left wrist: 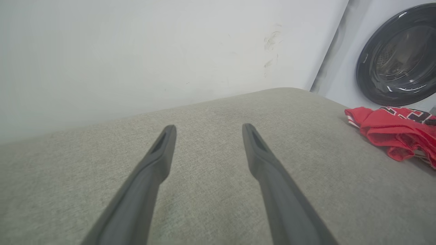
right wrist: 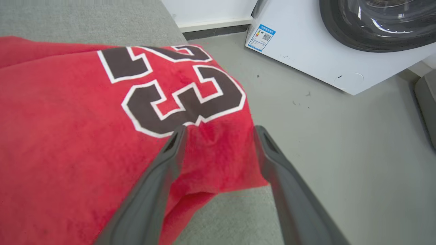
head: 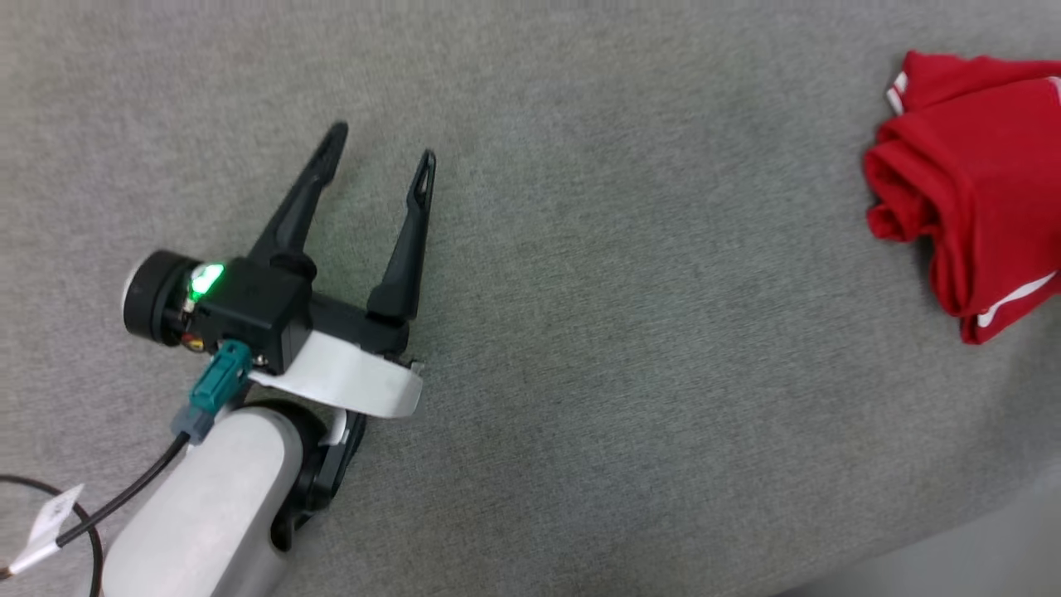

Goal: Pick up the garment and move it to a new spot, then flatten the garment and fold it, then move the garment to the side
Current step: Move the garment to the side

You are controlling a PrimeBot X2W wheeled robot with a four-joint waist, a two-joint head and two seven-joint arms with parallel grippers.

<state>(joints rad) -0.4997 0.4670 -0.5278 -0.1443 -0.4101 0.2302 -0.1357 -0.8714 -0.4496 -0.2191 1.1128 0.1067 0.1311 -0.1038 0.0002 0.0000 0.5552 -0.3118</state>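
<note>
Grey woven fabric covers the counter (head: 630, 348), a padded top with a rounded edge. In the left wrist view a plain white wall (left wrist: 136, 51) rises behind it, marked by a few faint scuffs. To the right of the wall stands a white washing machine (right wrist: 306, 51) with a dark round door. A small blue label (right wrist: 261, 37) sits on the machine's front, above a pale grey floor (right wrist: 340, 153).

The garment (head: 978, 182) lies folded in a thick red bundle at the right edge of the head view, well apart from the left pincer (head: 381, 143). Its long axis runs from the top of that view toward the bottom, leaning slightly. Rolled folds face left, and there is white trim at the upper-left corner and near the lower end. From the right wrist the garment (right wrist: 85, 119) shows a dark, white-edged number 23 (right wrist: 177, 92). The digits run diagonally from upper left to lower right, and the cloth's edge lies at the counter's rim beside the floor.

The left pincer (left wrist: 208, 127) is released, fingers spread over bare grey fabric, grasping nothing. The right pincer (right wrist: 220, 128) is also released. It hangs just over the garment's near corner, one finger above the red cloth and the other above its edge.
</note>
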